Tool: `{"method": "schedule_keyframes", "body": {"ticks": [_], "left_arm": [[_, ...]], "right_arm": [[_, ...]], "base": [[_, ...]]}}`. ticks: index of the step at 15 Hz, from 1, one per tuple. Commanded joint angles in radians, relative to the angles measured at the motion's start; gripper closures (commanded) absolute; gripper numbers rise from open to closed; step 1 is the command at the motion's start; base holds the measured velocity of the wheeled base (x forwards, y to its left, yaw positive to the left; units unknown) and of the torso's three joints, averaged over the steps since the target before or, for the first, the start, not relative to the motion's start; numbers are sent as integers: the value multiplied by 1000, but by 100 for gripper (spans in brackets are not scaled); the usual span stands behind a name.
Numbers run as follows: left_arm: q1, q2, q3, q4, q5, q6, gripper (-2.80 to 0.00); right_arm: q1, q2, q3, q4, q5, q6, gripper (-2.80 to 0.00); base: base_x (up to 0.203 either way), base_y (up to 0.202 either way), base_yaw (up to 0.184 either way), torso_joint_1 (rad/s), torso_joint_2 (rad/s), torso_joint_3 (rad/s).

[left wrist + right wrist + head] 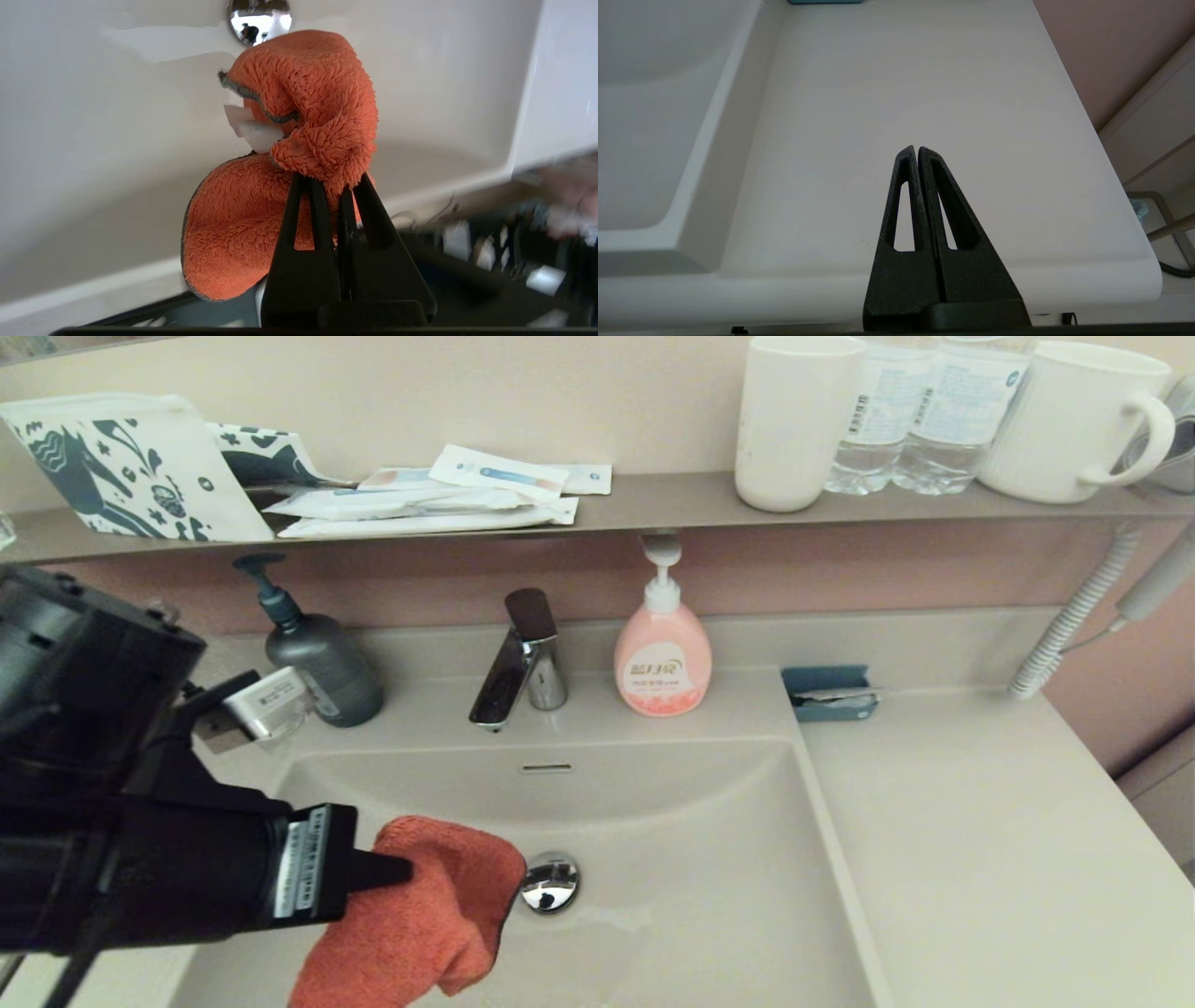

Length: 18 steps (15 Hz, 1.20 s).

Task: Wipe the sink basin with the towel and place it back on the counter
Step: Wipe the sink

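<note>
Meanwhile, the left gripper (332, 184), pinching the towel (299, 126) by one fold inside the sink basin (709, 859) beside the drain plug (550, 882), risks losing it mid-wipe, while the right gripper (918, 151) hovers closed over the counter (924, 93).

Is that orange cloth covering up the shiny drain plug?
No. The towel, held by the left gripper, hangs beside the drain plug, which shows fully.

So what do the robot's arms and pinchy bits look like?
The left arm is chunky and black, with white printed labels near the wrist and a small white box mounted beside it. The left end effector has two black fingers shaped like long pointed triangles, each with a slot cut through it. The right end effector looks the same: matte black with slotted fingers.
</note>
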Motion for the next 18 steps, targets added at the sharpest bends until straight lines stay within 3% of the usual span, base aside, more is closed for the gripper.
{"method": "schedule_keyframes", "body": {"ticks": [1,4,7,9,12,14,18], "left_arm": [[-31,78,33,-49,27,-30,0],[-63,176,66,-144,92,-57,0],[-133,242,50,-153,107,-111,0],[-187,282,28,-148,129,-188,0],[-249,385,16,-149,181,-231,0],[-301,427,-33,-148,199,-275,0],[-360,513,-146,-105,201,-300,0]], "right_arm": [[0,1,-1,0,0,-1,0],[0,1,0,0,0,-1,0],[0,1,0,0,0,-1,0],[0,1,0,0,0,-1,0],[0,1,0,0,0,-1,0],[0,1,-1,0,0,-1,0],[0,1,0,0,0,-1,0]], "base": [[0,0,0,0,0,0],[0,0,0,0,0,0],[0,0,0,0,0,0],[0,0,0,0,0,0],[0,0,0,0,0,0],[0,0,0,0,0,0],[0,0,0,0,0,0]]}}
